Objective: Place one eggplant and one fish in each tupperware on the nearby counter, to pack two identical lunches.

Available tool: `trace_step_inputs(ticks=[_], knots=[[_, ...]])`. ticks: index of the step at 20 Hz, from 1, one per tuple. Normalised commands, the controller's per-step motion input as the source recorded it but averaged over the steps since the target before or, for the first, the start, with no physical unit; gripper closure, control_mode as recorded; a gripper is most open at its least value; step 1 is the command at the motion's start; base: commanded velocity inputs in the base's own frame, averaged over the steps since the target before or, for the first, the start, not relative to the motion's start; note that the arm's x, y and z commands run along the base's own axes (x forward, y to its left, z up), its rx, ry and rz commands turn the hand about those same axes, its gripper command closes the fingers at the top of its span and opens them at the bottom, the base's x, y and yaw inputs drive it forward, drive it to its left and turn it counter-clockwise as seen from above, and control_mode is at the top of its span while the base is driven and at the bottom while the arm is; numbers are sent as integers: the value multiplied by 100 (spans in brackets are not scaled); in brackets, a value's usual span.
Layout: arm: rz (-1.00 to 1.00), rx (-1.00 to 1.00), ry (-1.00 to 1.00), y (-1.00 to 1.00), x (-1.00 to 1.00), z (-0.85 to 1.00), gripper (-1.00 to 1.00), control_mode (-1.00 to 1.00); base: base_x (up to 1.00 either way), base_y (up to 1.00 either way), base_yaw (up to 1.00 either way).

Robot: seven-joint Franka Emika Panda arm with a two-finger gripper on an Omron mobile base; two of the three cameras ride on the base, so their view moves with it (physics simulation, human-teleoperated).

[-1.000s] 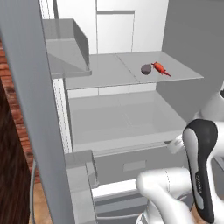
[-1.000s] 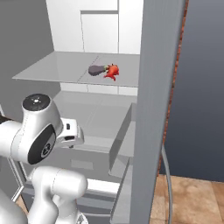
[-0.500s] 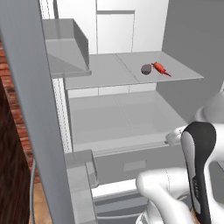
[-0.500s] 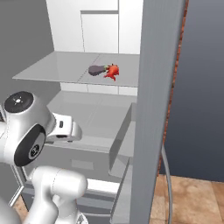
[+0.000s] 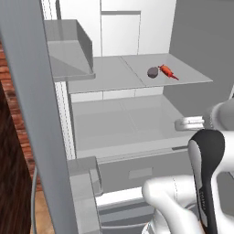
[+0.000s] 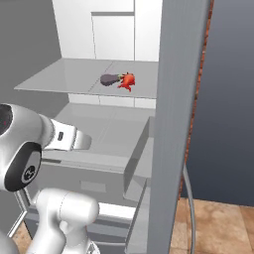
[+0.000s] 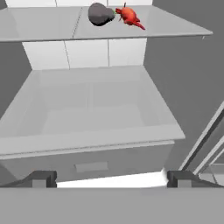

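Open fridge in front of the robot. On the upper shelf lie one eggplant and one red fish, just beside each other, looking as if they touch at the eggplant's end. In the right base view the same pair sits near the shelf's middle: eggplant to the left, fish to the right. No tubs or worktop in these pictures, so the packing looks not yet begun.

Claw: released, jaws spread wide, the two dark tips far apart at the bottom of the hand view, nothing between them. It points into the fridge at the level of the big empty drawer under the shelf.

Key relation: both things lie above and beyond the claw, on the shelf over the drawer. In the hand view the eggplant is near the top, roughly on the claw's centre line, slightly to the left; the fish is just to the right of it. The fish's long axis runs slantwise, from the eggplant outward and toward the shelf's front edge, tail end nearer the robot. The eggplant's long axis looks roughly sideways across the shelf, stem end toward the fish; hard to be sure at this size.

Judgement: the next move needs the claw raised and pushed forward over the shelf edge. Because the two things are so close, closing on one risks nudging the other. The eggplant seems the more central target.
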Motion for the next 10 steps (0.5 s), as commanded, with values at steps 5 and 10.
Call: trace_step_inputs(ticks=[5, 10], knots=[[-11, 13, -18, -19, 11, 52, -100, -100, 0, 0, 0], [-7, 6, -7, -3, 24, 43, -100, -100, 0, 0, 0]])
